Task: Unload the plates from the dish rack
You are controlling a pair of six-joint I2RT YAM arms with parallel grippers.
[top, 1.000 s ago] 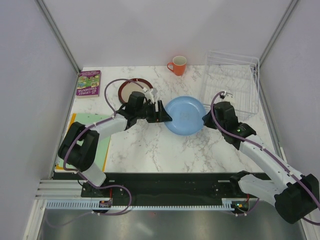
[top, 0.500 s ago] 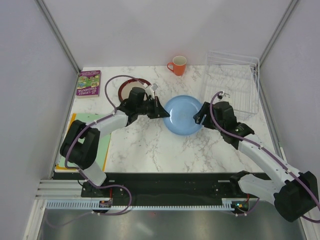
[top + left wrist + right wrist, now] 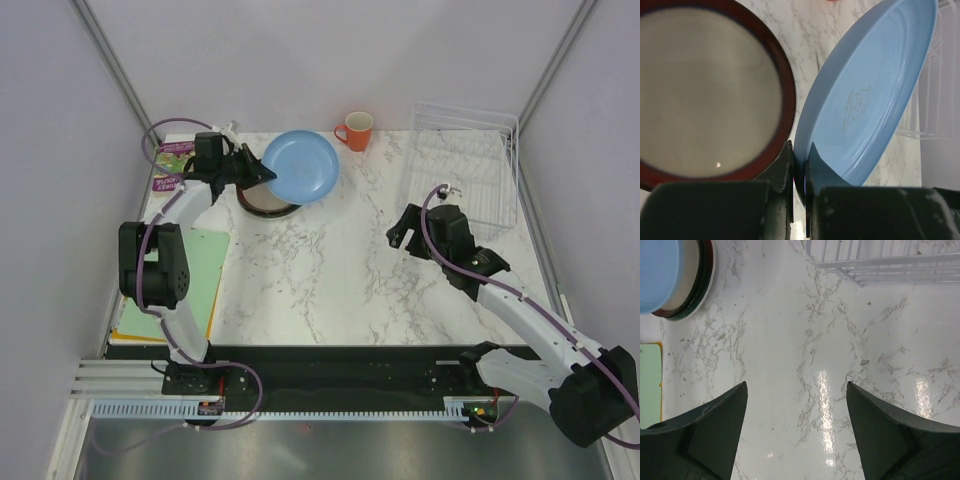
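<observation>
From above, the left jaws are clamped on the left rim of the blue plate (image 3: 302, 165), which hangs tilted at the table's (image 3: 320, 290) far left, overlapping the cream plate (image 3: 262, 200) lying flat beneath it. The orange mug (image 3: 353, 130) sits just to its right and the dish rack (image 3: 465, 170) stands at the far right. The right jaws hover apart in front of the rack. In the left wrist view, the jaws pinch the blue plate's (image 3: 875, 90) edge; the plate stands nearly on edge and stretches away toward the upper right, with the cream plate (image 3: 705, 90) flat beside it. In the right wrist view, the jaws gape wide over bare marble, with the rack's (image 3: 880, 260) corner ahead of them and both plates (image 3: 657, 270) at the far left.
</observation>
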